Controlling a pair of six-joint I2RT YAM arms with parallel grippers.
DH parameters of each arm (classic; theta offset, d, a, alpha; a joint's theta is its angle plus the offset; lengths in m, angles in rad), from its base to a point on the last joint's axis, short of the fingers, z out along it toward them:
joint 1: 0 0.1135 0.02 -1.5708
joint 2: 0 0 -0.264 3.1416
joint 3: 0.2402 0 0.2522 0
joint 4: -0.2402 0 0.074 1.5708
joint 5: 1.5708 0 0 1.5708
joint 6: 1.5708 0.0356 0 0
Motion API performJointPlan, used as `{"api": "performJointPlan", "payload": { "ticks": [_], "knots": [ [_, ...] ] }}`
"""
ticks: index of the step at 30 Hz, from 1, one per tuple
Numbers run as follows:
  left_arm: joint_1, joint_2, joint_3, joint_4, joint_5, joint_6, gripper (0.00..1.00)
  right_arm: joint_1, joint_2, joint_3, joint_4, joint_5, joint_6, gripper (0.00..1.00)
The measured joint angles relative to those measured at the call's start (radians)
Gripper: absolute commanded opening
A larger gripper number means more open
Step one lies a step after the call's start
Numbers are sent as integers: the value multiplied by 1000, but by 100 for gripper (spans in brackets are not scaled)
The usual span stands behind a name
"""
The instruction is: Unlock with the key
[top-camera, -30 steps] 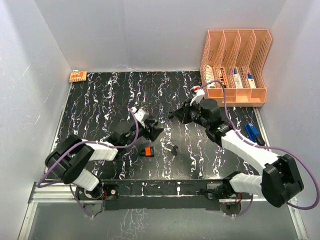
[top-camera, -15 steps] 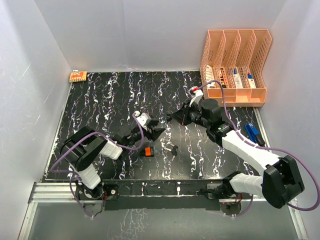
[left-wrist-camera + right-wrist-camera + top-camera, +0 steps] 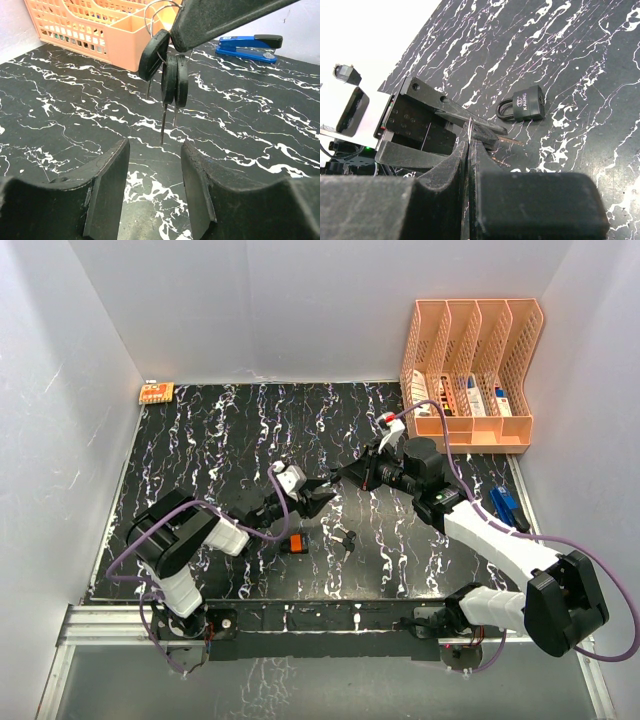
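Black table – white marble veins, peach organizer, blue stapler, black padlock, black-headed keys

Blk marble table: padlock, orange block, blue stapler, peach file rack

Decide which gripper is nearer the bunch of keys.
Right. The right gripper is shut on the keys, which hang from it; the left gripper is open just short of them, not touching.
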Motion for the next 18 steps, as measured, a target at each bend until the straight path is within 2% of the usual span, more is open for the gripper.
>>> {"api": "performJointPlan", "payload": {
  "ticks": [7,14,18],
  "knots": [
    [-5,13,8,8,9,9,39,0,0,-2,3,-16,0,0],
    [-5,13,11,8,8,17,27,0,2,-3,3,-21,1,0],
    [-5,13,18,8,9,18,23,0,2,-6,4,-23,3,0]
  ]
}}
